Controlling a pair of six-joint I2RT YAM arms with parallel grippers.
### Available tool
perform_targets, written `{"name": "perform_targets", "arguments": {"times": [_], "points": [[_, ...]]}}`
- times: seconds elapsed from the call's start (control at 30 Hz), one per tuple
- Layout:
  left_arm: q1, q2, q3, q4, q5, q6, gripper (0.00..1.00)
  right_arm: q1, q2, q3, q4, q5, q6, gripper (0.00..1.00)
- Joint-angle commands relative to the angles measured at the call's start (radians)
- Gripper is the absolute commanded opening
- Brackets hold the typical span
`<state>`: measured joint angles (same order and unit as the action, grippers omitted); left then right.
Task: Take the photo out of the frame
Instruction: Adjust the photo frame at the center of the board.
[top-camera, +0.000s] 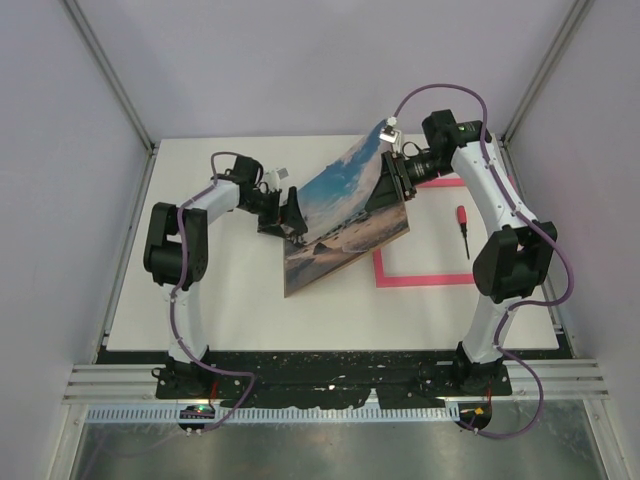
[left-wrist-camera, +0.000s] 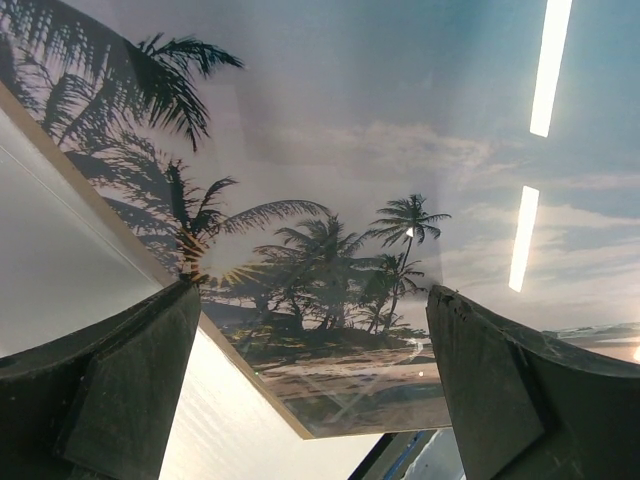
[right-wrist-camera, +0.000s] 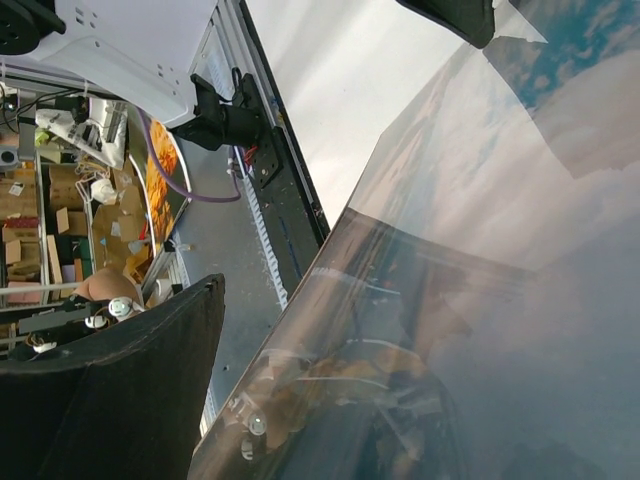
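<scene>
1. Photo (top-camera: 345, 215) is out of the pink frame (top-camera: 425, 280), tilted mid-table, long axis diagonal.
2. Right gripper (top-camera: 400, 172) is closing on its upper-right edge.
3. Left gripper (top-camera: 290, 215) gapes wide, empty, just left of it.

Photo (top-camera: 340, 215): we are seeing a glossy print face mirroring ceiling lights, on a board with a pale raw edge. Frame (top-camera: 420, 280): we are noting smooth pink. Table (top-camera: 230, 310): looking matt white. Left tool (left-wrist-camera: 315, 400) fingers (left-wrist-camera: 110, 390): showing matt black plastic.
</scene>
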<state>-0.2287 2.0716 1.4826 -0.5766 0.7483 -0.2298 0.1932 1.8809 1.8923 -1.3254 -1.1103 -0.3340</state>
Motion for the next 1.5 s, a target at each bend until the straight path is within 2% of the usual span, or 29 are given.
{"name": "perform_targets", "arguments": {"times": [0.0,0.03,0.1,0.13,0.37,0.63,0.9,1.07,1.13,1.27,1.47], "points": [[-0.017,0.008,0.001,0.015,0.052,-0.008,1.00,0.003,-0.028,0.013,0.017,-0.042,-0.007,0.77],[-0.018,0.008,0.001,0.015,0.052,-0.006,0.99,0.000,-0.029,0.007,0.017,-0.046,-0.008,0.76],[-0.015,0.008,0.001,0.015,0.052,-0.006,0.99,-0.014,-0.035,-0.002,0.023,-0.054,-0.007,0.67],[-0.015,0.008,0.001,0.015,0.054,-0.006,1.00,-0.024,-0.037,-0.005,0.025,-0.056,-0.008,0.60],[-0.015,0.005,-0.002,0.017,0.057,-0.003,1.00,-0.086,-0.065,-0.024,0.029,-0.060,-0.008,0.39],[0.009,-0.008,-0.031,0.053,0.095,-0.014,1.00,-0.213,-0.082,-0.071,-0.010,-0.167,-0.071,0.08],[0.019,-0.011,-0.036,0.064,0.100,-0.022,1.00,-0.232,-0.098,-0.061,-0.041,-0.149,-0.094,0.08],[0.019,-0.019,-0.047,0.078,0.102,-0.026,1.00,-0.229,-0.112,-0.090,0.005,-0.096,-0.042,0.08],[0.019,-0.019,-0.047,0.080,0.097,-0.026,1.00,-0.222,-0.117,-0.099,0.028,-0.068,-0.014,0.11],[0.017,-0.013,-0.039,0.077,0.094,-0.034,1.00,-0.193,-0.120,-0.095,0.049,-0.011,0.021,0.24],[0.012,-0.021,-0.039,0.081,0.091,-0.036,1.00,-0.115,-0.108,-0.075,0.057,0.047,0.064,0.27]]}}
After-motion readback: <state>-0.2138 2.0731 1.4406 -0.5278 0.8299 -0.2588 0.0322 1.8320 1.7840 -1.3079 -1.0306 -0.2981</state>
